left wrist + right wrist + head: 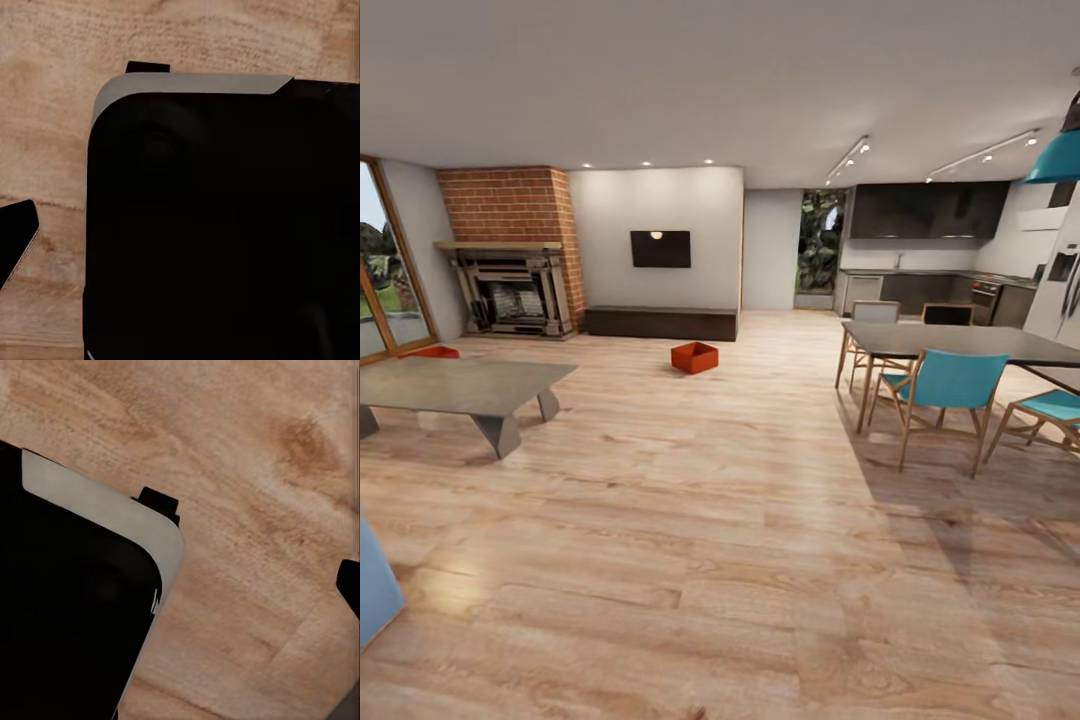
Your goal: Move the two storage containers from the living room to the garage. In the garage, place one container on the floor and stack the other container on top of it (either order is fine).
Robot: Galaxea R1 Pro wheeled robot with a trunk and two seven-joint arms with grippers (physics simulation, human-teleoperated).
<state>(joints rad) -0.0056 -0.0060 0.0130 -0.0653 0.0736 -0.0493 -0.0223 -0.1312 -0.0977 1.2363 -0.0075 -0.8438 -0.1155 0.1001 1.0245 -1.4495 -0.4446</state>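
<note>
I am in the living room, on light wood plank flooring (690, 520). One orange-red storage container (695, 357) stands open-topped on the planks ahead, in front of the dark bench (660, 322). The second storage container (430, 351) shows as a red edge behind the grey coffee table (460, 385), mostly hidden. The garage is out of view. The left wrist view looks down on the robot's black body (217, 225), with one dark fingertip (16, 238) at the frame edge. In the right wrist view another fingertip (349, 585) shows over bare planks.
A dining table (960, 345) with teal chairs (950, 385) stands at the right, with a kitchen behind it. At the back left are the brick fireplace (510, 280) and glass doors (385, 280). A blue sofa corner (375, 590) sits at the near left.
</note>
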